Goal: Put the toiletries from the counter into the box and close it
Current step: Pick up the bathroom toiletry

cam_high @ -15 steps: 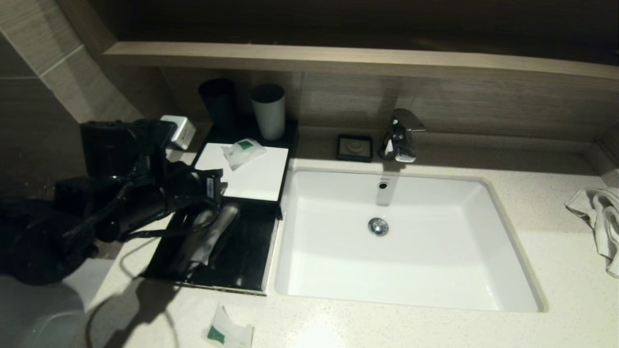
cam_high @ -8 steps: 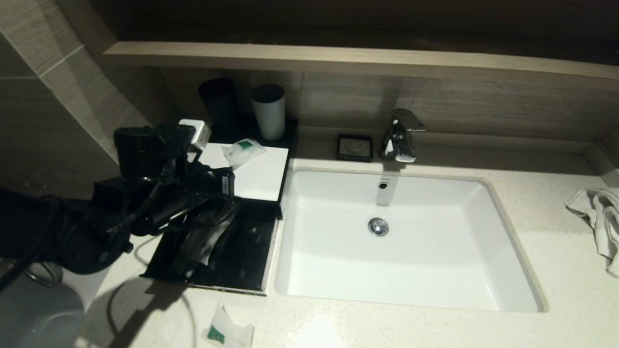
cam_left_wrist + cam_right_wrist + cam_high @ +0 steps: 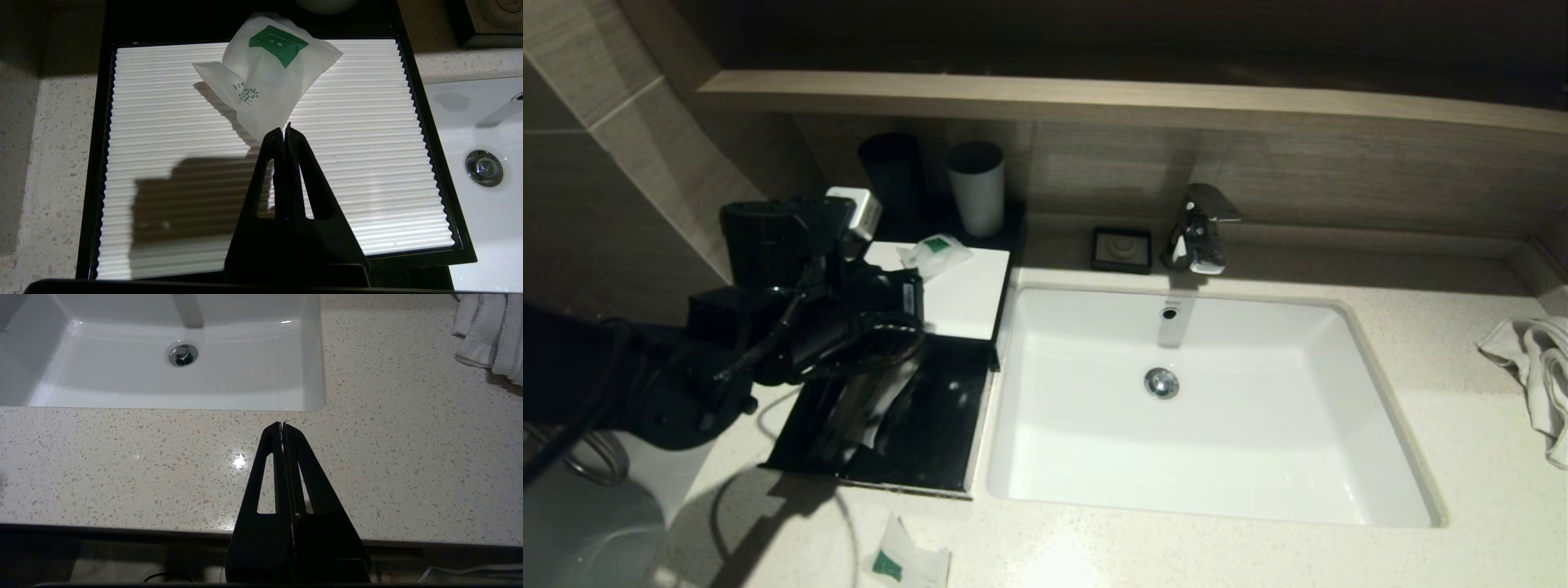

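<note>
Nearest, a small squarish translucent sachet (image 3: 907,562) w/ green label lies on the speckled off-white stone counter (image 3: 1258,555). Right gripper (image 3: 283,424) parked at counter's front edge, fingers pressed together, empty. Beyond, black sliding drawer (image 3: 931,441) stands open w/ slim translucent tubes (image 3: 866,408) inside. Left gripper (image 3: 284,127), fingers together & empty, sits over the box's white ribbed top panel (image 3: 163,122), tips just short of a second green-label sachet (image 3: 269,77) there.

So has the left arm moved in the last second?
Yes. In the head view the left pincer, shut and empty, has travelled from the open drawer toward the box's white top panel and its sachet.
</note>
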